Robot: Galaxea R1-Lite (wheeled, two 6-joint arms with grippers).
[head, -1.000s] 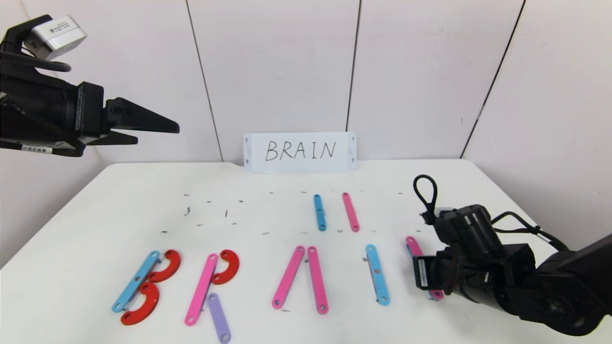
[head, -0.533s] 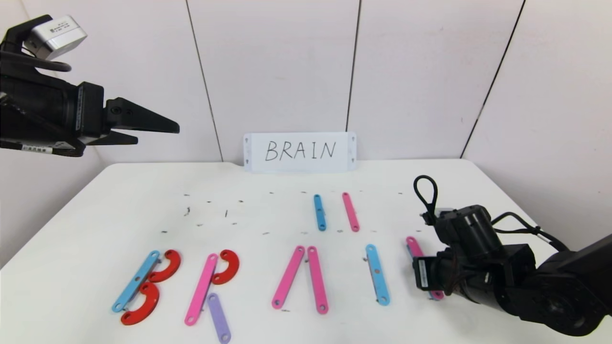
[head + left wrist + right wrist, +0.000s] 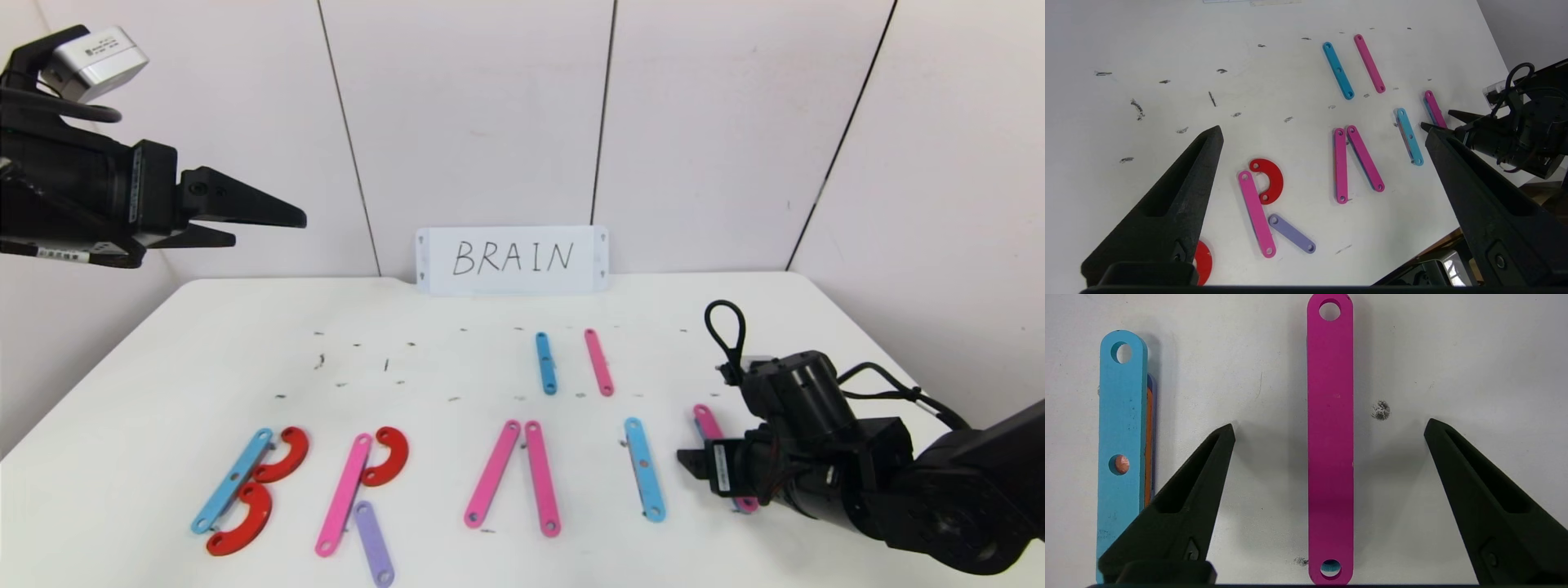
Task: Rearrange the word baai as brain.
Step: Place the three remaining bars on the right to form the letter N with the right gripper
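Observation:
The strip letters lie in a row near the table's front. A light-blue bar (image 3: 232, 479) with two red curves (image 3: 282, 454) forms a B. A pink bar (image 3: 344, 495), a red curve (image 3: 388, 456) and a purple bar (image 3: 374, 542) form an R. Two pink bars (image 3: 492, 473) make an A without a crossbar, then comes a light-blue bar (image 3: 644, 469). My right gripper (image 3: 709, 467) is open, low over the rightmost pink bar (image 3: 707, 425). In the right wrist view the gripper (image 3: 1329, 424) straddles that bar (image 3: 1329, 477) without touching it. My left gripper (image 3: 277, 224) is open and raised at the far left.
A white card (image 3: 512, 260) with handwritten BRAIN stands at the table's back edge. A spare blue bar (image 3: 546, 363) and a spare pink bar (image 3: 598, 362) lie behind the row. The light-blue bar (image 3: 1122, 428) lies just outside one right finger, with other strips stacked under it.
My right gripper has opened: one finger now sticks out to the left of the wrist. The pink bar under it and my left arm have not moved.

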